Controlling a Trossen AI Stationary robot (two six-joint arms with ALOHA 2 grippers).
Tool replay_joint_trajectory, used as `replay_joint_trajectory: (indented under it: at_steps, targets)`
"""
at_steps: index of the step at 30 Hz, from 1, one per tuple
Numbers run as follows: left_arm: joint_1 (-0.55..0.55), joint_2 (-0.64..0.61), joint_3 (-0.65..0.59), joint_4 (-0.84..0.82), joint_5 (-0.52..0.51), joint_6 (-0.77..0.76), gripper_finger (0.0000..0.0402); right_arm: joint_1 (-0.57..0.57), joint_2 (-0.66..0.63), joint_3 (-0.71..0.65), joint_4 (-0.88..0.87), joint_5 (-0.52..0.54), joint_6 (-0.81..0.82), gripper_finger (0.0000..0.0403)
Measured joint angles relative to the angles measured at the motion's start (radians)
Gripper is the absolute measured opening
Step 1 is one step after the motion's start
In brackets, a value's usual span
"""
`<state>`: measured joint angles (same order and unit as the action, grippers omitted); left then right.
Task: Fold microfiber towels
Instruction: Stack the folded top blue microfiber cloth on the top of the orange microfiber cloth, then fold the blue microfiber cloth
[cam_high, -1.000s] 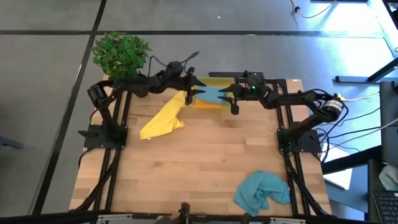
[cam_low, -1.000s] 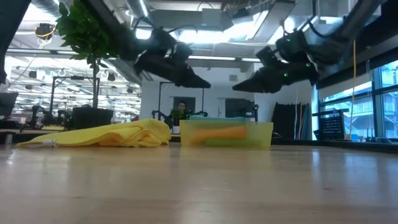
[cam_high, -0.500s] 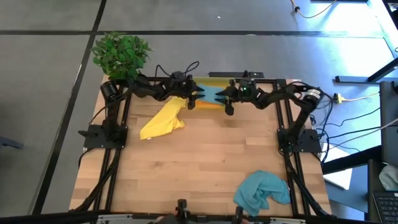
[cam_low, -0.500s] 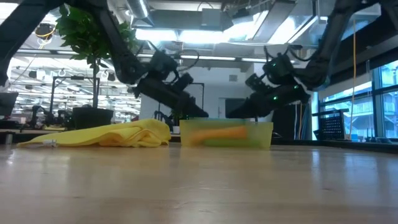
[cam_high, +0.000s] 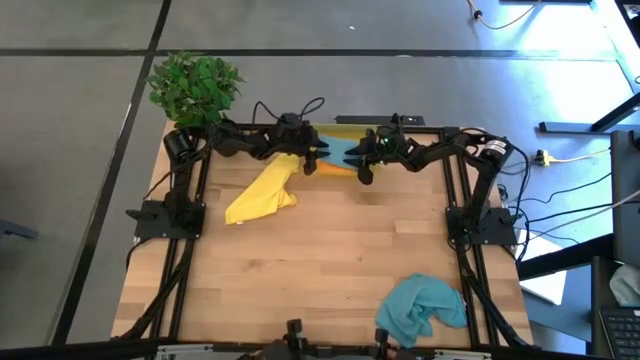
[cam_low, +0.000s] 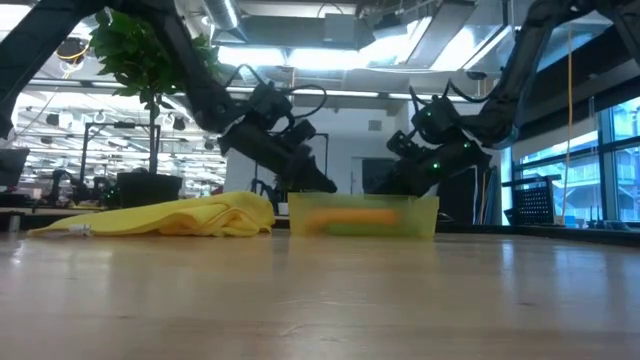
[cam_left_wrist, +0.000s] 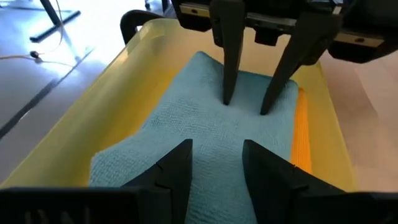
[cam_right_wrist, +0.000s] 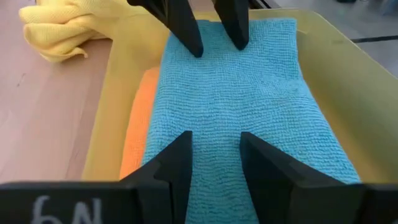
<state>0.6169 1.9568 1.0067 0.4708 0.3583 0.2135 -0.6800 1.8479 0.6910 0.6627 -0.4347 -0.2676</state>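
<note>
Both tools have dropped toward the bin (cam_high: 340, 150) at the surface's far edge: from above, left tool (cam_high: 316, 160) and right tool (cam_high: 362, 160) flank it; wrist views show both parted, seemingly released, over the folded teal towel (cam_right_wrist: 236, 99).

left tool (cam_left_wrist: 216, 163) parted | over teal towel (cam_left_wrist: 205, 134) | in yellow bin (cam_left_wrist: 81, 134)

Four towels (cam_high: 260, 192), one bin (cam_right_wrist: 348, 81).

Bright overhead ceiling lights glare in the low view; shadows soft, foreground tabletop blurred.
</note>
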Motion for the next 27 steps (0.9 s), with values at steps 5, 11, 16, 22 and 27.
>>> replay_joint_trajectory:
  at_steps: [5,11,16,22,27]
  targets:
    - [-0.003,-0.070,0.031,-0.091,0.065,0.000,0.0131,0.000,-0.090,0.000,-0.063,-0.001,0.001,0.0137]
    - [-0.042,-0.304,-0.020,-0.154,0.092,0.010,0.0130,0.002,-0.338,0.000,-0.251,-0.003,0.002,0.0137]
    - [-0.155,-0.547,-0.165,-0.127,-0.056,0.031,0.0130,0.054,-0.547,-0.040,-0.357,-0.003,0.006,0.0137]
    - [-0.329,-0.796,-0.397,-0.012,-0.224,-0.029,0.0130,0.171,-0.771,-0.173,-0.343,-0.003,0.081,0.0137]
    - [-0.452,-0.884,-0.555,0.110,-0.363,-0.080,0.0130,0.291,-0.902,-0.308,-0.206,0.082,0.146,0.0137]
